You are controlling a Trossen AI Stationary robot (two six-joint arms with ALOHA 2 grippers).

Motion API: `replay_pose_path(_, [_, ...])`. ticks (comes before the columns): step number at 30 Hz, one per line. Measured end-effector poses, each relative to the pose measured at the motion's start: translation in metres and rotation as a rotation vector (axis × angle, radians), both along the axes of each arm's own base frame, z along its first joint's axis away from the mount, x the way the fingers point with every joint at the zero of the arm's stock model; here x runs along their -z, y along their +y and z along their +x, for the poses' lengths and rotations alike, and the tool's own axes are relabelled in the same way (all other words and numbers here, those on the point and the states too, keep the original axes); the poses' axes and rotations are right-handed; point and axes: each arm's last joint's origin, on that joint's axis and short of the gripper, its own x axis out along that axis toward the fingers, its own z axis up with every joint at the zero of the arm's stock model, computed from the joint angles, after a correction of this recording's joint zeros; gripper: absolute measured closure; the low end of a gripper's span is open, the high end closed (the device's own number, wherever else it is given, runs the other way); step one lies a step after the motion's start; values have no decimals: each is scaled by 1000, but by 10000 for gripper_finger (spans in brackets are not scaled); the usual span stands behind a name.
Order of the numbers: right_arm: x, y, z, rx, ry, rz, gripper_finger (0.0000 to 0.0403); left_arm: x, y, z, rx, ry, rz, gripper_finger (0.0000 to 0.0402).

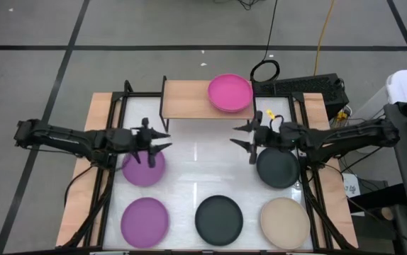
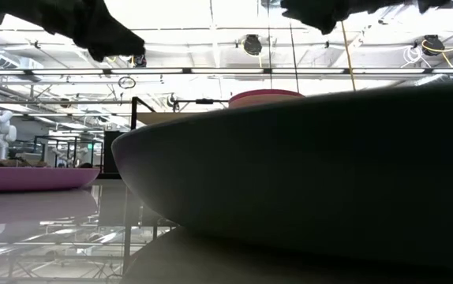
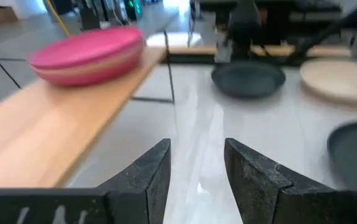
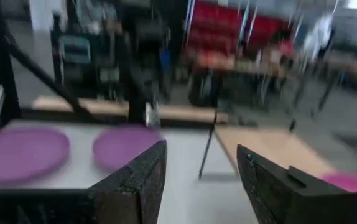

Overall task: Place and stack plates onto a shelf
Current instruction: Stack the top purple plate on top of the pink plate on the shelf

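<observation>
Left gripper (image 1: 162,141): I have it released and empty, fingers (image 3: 146,177) apart, hanging over the upper purple plate (image 1: 144,168); I judge it poised there because that plate is its nearest pick.
Right gripper (image 1: 242,139): spread and holding nothing, fingers (image 4: 142,177) parted, above the desk (image 1: 196,170) just beside the rear dark plate (image 1: 278,168); I read that as its likeliest next target.
Shelf (image 1: 186,99): at the far edge of the desk, between the two arms, so either can reach its wooden top.
Stack on shelf: a magenta plate (image 1: 230,93) tops a small pile on the shelf's right half; the left wrist view shows paler pink beneath it. The left half is bare wood, free for a second pile.
Front row: second purple plate (image 1: 145,221), dark plate (image 1: 218,218), beige plate (image 1: 285,222), set well apart, which I judge leaves finger room at each rim.
Progress: five plates remain on the desk by my count.
</observation>
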Motion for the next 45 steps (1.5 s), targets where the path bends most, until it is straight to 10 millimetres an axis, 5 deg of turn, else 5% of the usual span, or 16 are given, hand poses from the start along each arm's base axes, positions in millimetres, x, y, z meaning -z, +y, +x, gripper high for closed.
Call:
replay_pose_path(11, [15,4,-7,-17,-147,-61,227,21,-12,38,28,248,4,245])
replay_pose_path(21, [15,10,-7,-44,-150,-45,227,40,-20,31,-122,642,-181,245])
replay_pose_path(29, [15,10,-7,-44,-153,-24,227,49,-21,29,-232,690,-283,245])
replay_pose_path(37, [17,10,-7,-44,-126,-18,227,65,-18,38,-285,747,-275,245])
replay_pose_path(45, [18,10,-7,-44,-115,-19,227,82,-22,42,-50,941,-20,245])
